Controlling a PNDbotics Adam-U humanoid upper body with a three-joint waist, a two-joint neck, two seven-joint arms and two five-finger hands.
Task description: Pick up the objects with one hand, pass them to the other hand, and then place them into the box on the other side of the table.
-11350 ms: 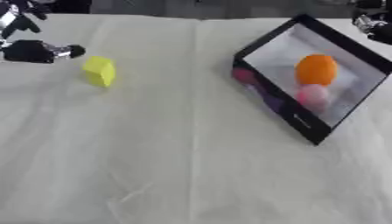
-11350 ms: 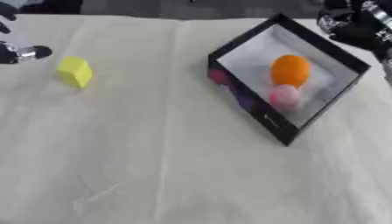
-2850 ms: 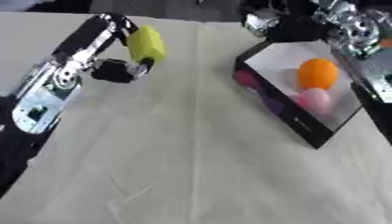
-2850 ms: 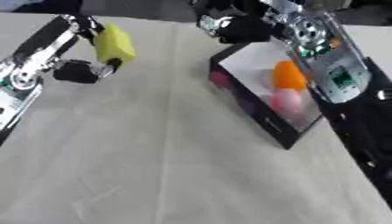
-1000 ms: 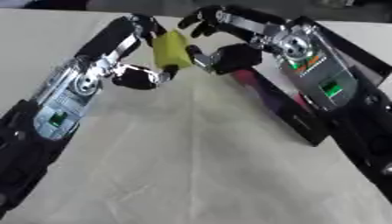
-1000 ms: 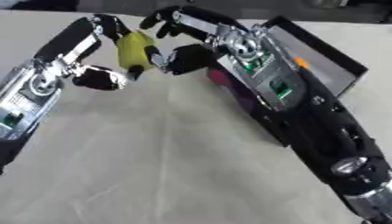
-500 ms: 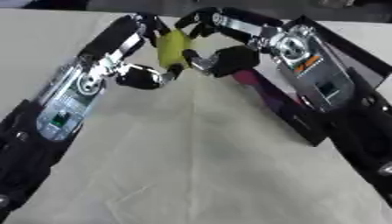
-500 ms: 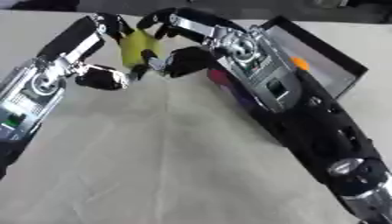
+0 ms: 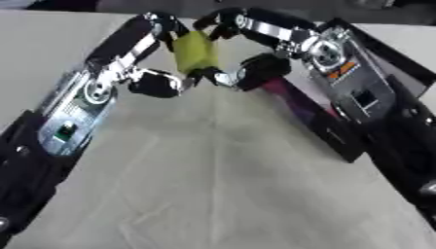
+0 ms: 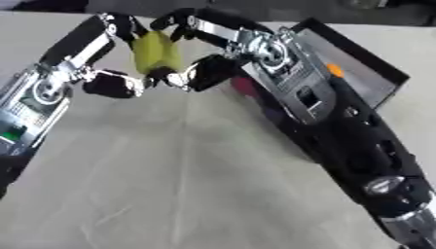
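Both arms meet over the far middle of the cloth-covered table [image 9: 213, 194], and right between them sits the yellow block [image 9: 195, 50], lifted clear of the cloth, standing roughly upright with a slight tilt. The left hand [image 9: 153, 80] reaches in from the left, fingers above and thumb below curled round the block's left side, grasping it. The right hand [image 9: 247, 73] comes in from the right, fingers arched over the block's top and thumb tucked under its lower right corner, closing on it as well, so the block is pinched by both hands at once. Just to the right, mostly hidden behind the right forearm, lies the black box [image 10: 357, 63]; a sliver of orange [image 10: 334, 71] shows inside it and something pinkish-red [image 9: 277, 87] at its near left wall
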